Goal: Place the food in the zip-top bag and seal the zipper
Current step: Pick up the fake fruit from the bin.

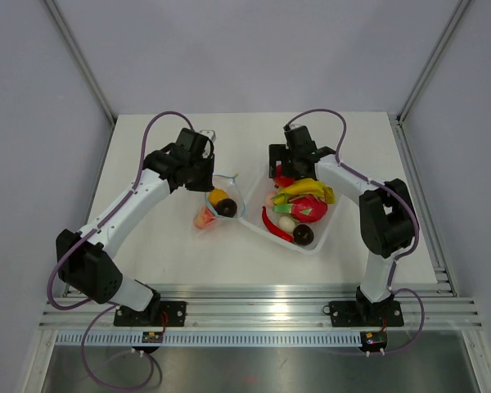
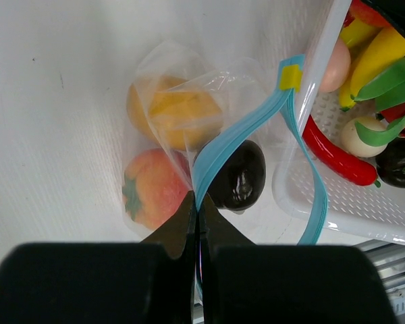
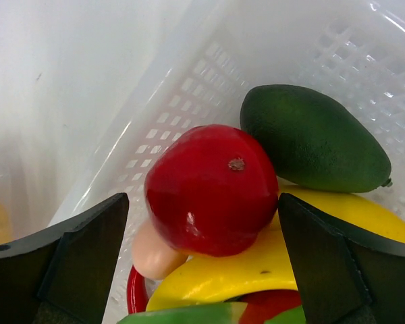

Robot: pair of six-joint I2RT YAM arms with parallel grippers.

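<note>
Our left gripper [image 2: 197, 202] has its fingers pressed together, pinching the near end of the zipper [image 2: 243, 128]. From that pinch the two light blue strips part and meet again at a yellow tab, so the mouth of the zip-top bag [image 2: 189, 81] gapes. The bag lies on the bench [image 1: 147, 246], just left of the white tray [image 2: 310, 202]. One strip runs along the tray's wall, and we cannot tell whether it touches.

Three pieces of food sit in the bag: an orange fruit [image 2: 172, 111], a pink-orange one [image 2: 152, 189] and a dark brown one [image 2: 239, 175] right at the opening. Bare bench spreads to the bag's left and toward its far side, while the tray hems in its right edge.

Our right gripper [image 3: 202, 199] is spread wide at the tray's far left corner, its fingers either side of a red fruit [image 3: 209, 189] with a gap on only one side. A green fruit [image 3: 314, 138] lies beside the red one. A yellow banana [image 3: 256, 270] lies under it, close to the latticed tray wall.
</note>
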